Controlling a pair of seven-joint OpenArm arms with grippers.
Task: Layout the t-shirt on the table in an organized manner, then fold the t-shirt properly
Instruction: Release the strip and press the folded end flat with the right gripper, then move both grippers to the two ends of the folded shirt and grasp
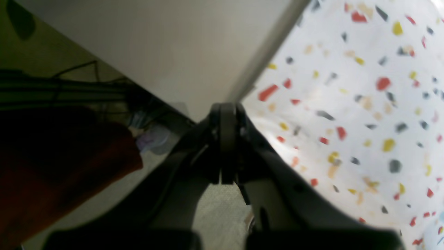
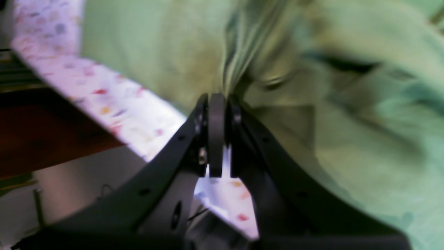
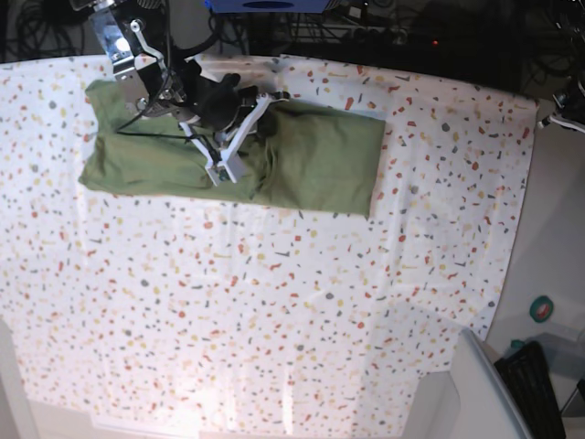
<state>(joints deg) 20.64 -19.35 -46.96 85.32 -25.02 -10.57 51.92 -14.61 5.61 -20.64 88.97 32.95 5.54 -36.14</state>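
The olive-green t-shirt (image 3: pixel 302 165) lies as a long folded band at the far left of the table (image 3: pixel 274 302). It fills the right wrist view (image 2: pixel 347 139), bunched and blurred. My right gripper (image 2: pixel 216 104) is shut, and creases of the shirt run into its tips; in the base view it sits over the middle of the shirt (image 3: pixel 222 169). My left gripper (image 1: pixel 227 111) is shut and empty, at the edge of the flecked table cloth (image 1: pixel 364 104). In the base view only a bit of the left arm (image 3: pixel 569 108) shows, at the right edge.
Off the table's right side are a teal tape roll (image 3: pixel 542 309), a black object (image 3: pixel 530 384) and a grey-white panel (image 3: pixel 475 393). Cables and dark equipment (image 3: pixel 411 27) run along the far edge. A dark red-brown mass (image 1: pixel 52 173) lies below the table edge.
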